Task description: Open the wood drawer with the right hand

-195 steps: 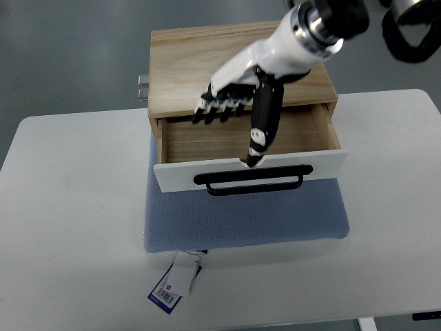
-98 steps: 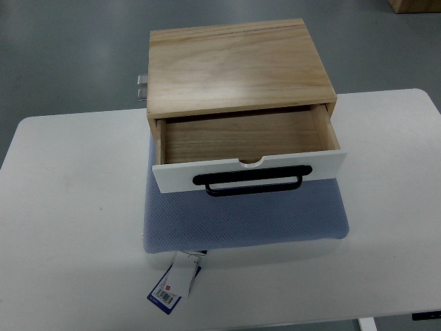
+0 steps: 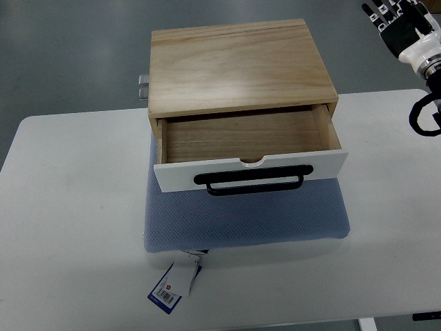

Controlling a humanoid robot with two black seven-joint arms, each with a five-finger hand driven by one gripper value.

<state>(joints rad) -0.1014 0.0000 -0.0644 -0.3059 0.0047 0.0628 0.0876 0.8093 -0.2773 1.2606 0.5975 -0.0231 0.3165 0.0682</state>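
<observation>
Top view: right hand [image 3: 405, 29] at the upper right corner, fingers [image 3: 381, 15] spread and holding nothing — the wood drawer [image 3: 248, 150] lies well down-left of them, pulled out, on a blue pad [image 3: 241, 217].

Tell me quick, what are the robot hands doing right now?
Left robot hand: not in view.
Right robot hand: open, fingers spread, holding nothing, up in the top right corner, away from the open wooden drawer.
</observation>
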